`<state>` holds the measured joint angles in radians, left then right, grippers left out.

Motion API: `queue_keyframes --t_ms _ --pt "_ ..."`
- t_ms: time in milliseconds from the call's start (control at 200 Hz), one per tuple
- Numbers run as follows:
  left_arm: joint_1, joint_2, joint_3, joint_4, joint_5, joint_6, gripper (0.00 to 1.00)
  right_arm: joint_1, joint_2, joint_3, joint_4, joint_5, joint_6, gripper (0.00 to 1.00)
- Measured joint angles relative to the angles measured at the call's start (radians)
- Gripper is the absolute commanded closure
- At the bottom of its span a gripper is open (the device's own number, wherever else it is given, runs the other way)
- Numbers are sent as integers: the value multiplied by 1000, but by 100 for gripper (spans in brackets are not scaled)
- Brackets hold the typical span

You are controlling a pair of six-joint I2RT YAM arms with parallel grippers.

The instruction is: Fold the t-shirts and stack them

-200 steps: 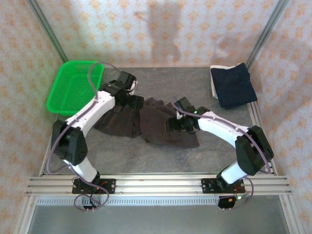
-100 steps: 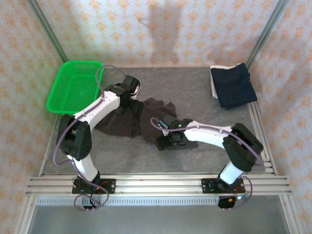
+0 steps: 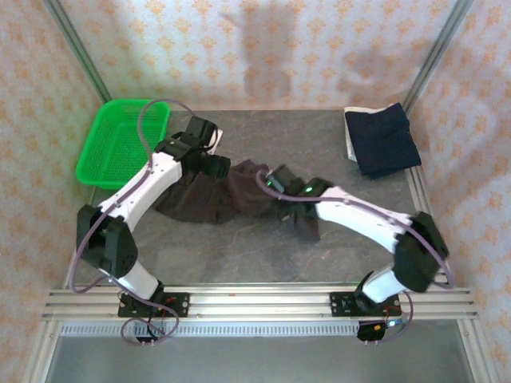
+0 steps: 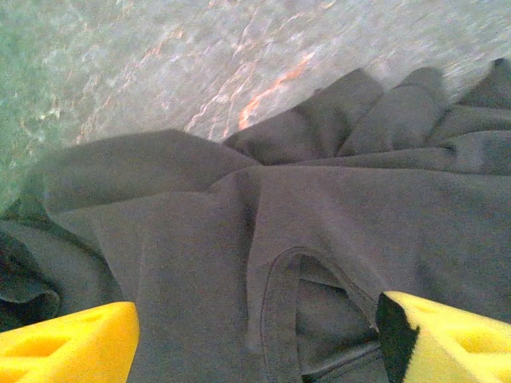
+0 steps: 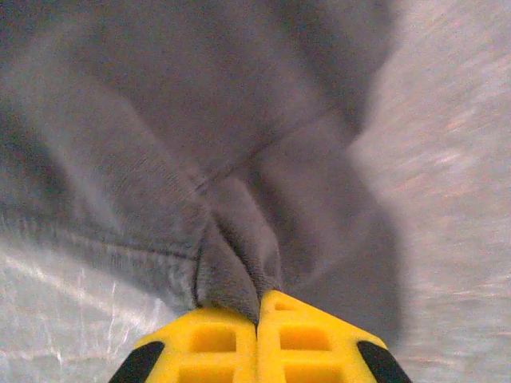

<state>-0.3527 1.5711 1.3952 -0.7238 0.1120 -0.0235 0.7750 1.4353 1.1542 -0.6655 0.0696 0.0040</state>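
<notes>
Two grippers meet the dark shirt (image 3: 196,199): left gripper (image 4: 255,339) gapes wide over it, right gripper (image 5: 257,309) pinches a bunched fold.

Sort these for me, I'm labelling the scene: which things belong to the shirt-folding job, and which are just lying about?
Job:
dark t-shirt, pinched in the shut right gripper
open left gripper over it
folded navy t-shirt
white t-shirt, an edge showing along the navy one's left side

Lying about:
green basket, far left corner

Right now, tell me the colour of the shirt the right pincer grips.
Dark charcoal-brown shirt, seen best in the right wrist view, pinched by the right pincer.
</notes>
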Motion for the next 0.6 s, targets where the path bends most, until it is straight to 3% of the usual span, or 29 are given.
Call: queue_keyframes --t_ms 125,240,445,601 --pt "-5 -90 -29 50 74 32 21 -80 -177 170 -5 95 -43 100" --pt "-30 -138 -37 101 163 62 20 -94 -233 340 -8 145 -91 100" --pt "-118 -145 -35 160 291 101 20 -118 -193 529 -24 213 -151 100" --pt "-119 -148 -21 209 350 96 20 -127 -55 789 -37 211 -173 100"
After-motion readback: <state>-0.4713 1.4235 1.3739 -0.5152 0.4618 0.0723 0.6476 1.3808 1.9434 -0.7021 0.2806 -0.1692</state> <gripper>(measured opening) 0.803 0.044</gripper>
